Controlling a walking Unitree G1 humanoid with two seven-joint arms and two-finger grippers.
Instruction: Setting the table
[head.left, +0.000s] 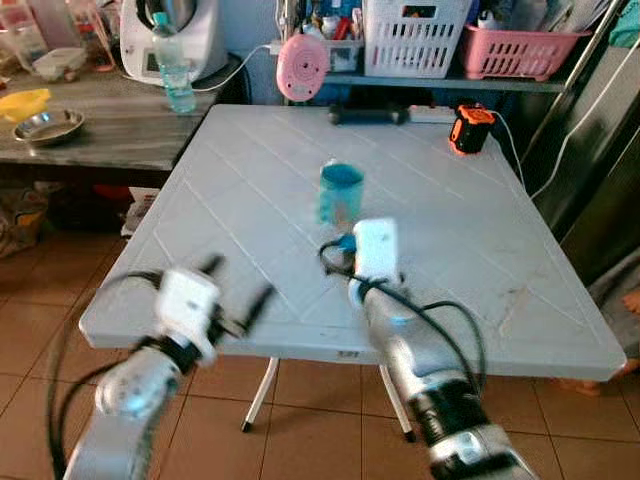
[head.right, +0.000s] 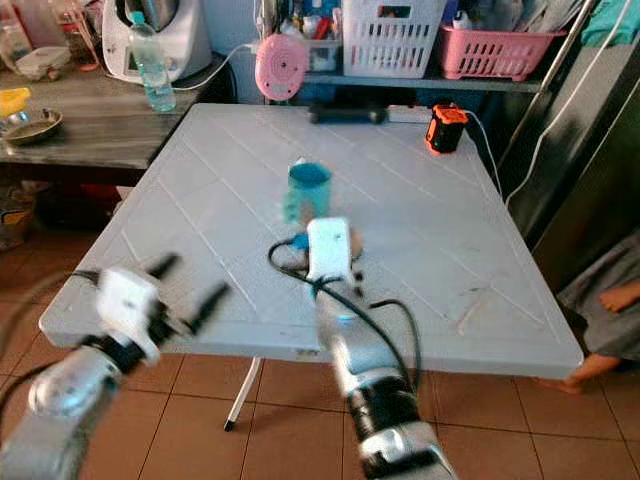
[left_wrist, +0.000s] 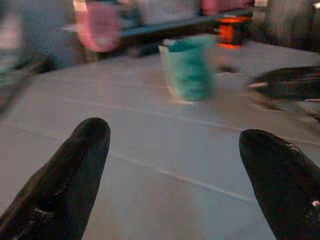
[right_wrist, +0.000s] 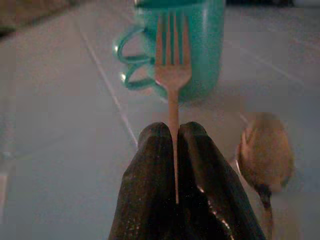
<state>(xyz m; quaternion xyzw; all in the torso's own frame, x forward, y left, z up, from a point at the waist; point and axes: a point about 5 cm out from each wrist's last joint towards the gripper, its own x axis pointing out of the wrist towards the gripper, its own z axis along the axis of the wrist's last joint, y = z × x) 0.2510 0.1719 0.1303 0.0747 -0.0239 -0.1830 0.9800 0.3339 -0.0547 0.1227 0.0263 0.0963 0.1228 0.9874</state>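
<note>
Your right gripper (right_wrist: 173, 132) pinched tight on a fork (right_wrist: 172, 75), teal mug (right_wrist: 192, 45) just beyond, spoon (right_wrist: 265, 157) beside it, your left gripper (left_wrist: 175, 150) spread wide, empty, over the white table (head.left: 480, 240).

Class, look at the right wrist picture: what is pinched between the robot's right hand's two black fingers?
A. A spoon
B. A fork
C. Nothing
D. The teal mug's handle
B: the right hand is shut on the stem of a fork, tines towards the teal mug; the spoon lies beside it on the table.
</note>
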